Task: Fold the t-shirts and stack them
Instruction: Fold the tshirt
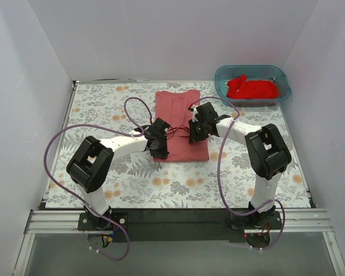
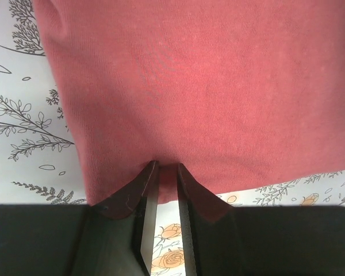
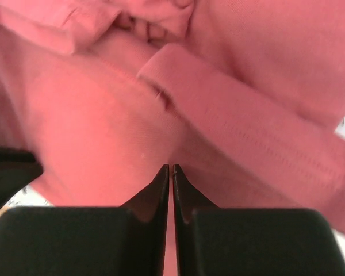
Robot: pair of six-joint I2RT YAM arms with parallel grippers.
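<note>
Tabletop [image 1: 98,109], floral-patterned: one salmon-red t-shirt [image 1: 181,112] lay at centre as a long rectangle running near to far. Left gripper [image 1: 159,145] sat at its near-left edge, right gripper [image 1: 197,131] at its right edge. Teal tub [image 1: 250,67], far right corner, held one crumpled bright red t-shirt [image 1: 252,88].

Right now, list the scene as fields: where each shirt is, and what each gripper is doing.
laid out: dusty salmon-red soft cloth t-shirt, a long folded rectangle flat on the floral table cover
waiting: bright red cloth t-shirt, bunched in the teal plastic tub
left gripper: part open at the salmon-red t-shirt's near-left edge
right gripper: shut on the same t-shirt
</note>
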